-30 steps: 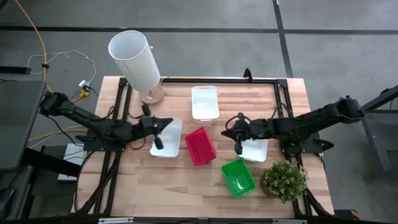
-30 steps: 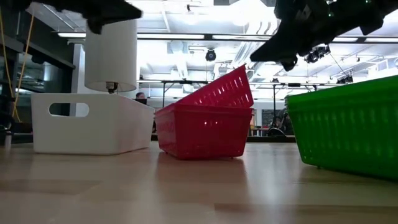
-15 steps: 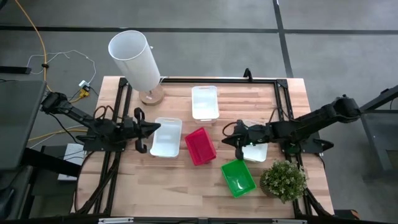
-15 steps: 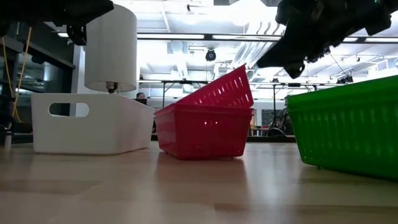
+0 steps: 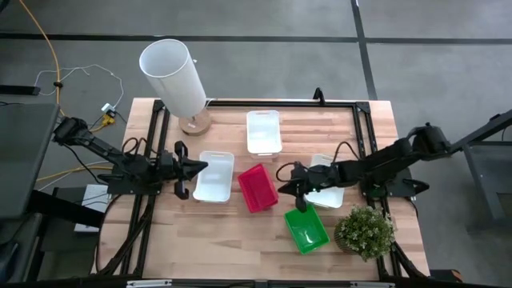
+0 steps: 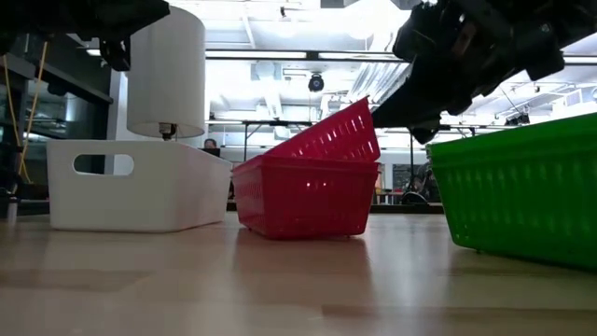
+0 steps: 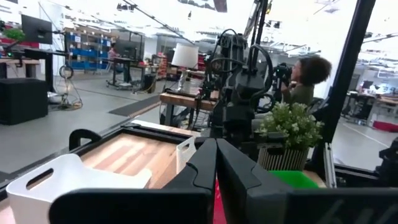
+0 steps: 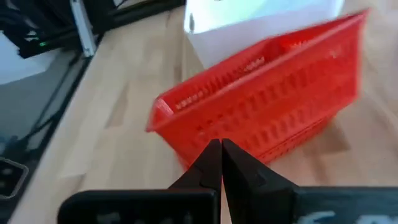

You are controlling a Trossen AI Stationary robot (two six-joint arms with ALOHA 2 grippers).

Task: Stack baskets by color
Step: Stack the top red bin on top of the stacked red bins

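Red baskets (image 5: 258, 188) just beside shut right jaws, seemingly apart.

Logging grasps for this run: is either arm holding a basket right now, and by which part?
Nothing is held. The left gripper and the right gripper are both shut on nothing; the right one hovers beside the red basket.

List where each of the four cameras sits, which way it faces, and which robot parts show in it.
High view: overhead, straight down on the table; both arms, left gripper and right gripper.
Low view: table-top height, level across at the red baskets; arms enter from above.
Left wrist view: on the left arm, looking across the table at the plant; own shut fingers.
Right wrist view: on the right arm, facing the red baskets; own shut fingers.
Shared: the red baskets appear in the high, low and right wrist views.
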